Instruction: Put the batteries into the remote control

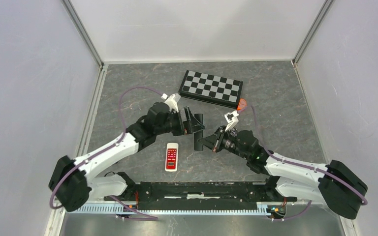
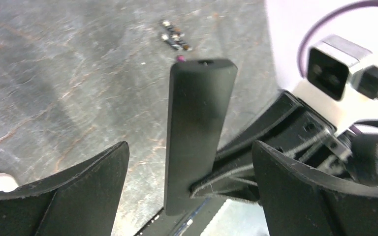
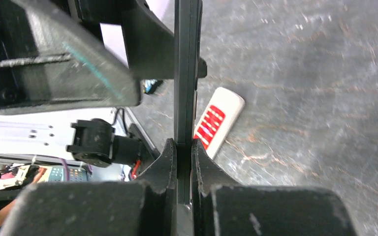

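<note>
A black remote (image 1: 199,132) is held off the table, edge-on in the right wrist view (image 3: 186,73). My right gripper (image 1: 204,143) is shut on its lower end (image 3: 184,150). My left gripper (image 1: 195,123) is open, and its jaws stand wide on either side of the remote (image 2: 197,128) without touching it. The batteries (image 2: 174,39), a few tiny dark cells with silvery ends, lie on the table beyond the remote's tip in the left wrist view. I cannot pick them out in the top view.
A white remote with red buttons (image 1: 171,156) lies on the table near the arm bases and also shows in the right wrist view (image 3: 216,123). A folded chessboard (image 1: 210,88) lies at the back, with a small orange object (image 1: 241,104) beside it.
</note>
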Robot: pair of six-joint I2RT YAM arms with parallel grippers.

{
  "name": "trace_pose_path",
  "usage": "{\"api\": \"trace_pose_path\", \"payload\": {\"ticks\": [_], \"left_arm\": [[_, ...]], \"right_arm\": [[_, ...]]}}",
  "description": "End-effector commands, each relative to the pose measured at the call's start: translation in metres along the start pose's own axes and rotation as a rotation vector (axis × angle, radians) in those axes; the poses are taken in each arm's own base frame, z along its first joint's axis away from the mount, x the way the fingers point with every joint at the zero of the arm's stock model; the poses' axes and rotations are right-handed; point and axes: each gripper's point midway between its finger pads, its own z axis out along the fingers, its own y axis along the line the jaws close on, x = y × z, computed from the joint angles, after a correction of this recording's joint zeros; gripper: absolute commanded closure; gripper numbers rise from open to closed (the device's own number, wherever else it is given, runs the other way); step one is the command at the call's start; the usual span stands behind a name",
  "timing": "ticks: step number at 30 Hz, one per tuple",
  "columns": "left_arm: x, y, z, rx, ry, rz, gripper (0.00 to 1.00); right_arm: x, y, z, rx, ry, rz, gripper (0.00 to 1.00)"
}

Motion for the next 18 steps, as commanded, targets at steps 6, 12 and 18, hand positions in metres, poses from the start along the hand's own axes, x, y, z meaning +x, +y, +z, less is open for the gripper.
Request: {"api": "trace_pose_path", "payload": {"ticks": [6,12,18], "left_arm": [[-0.030,-0.063,-0.067,0.305,-0.072,0.124,0.00],[-0.048,-0.086,-0.094,0.370,-0.108,0.111,0.00],[-0.063,-0.105,-0.102,0.425,-0.147,0.160,0.00]], "right_arm": [[-0.052,0.077,-0.011,-0.227,-0.073,-0.031,0.95],[-0.069,0.116,-0.028,-0.420,-0.129,0.085,0.97],[-0.077,0.139,-0.029,-0.478,-0.098,0.064,0.96]]}}
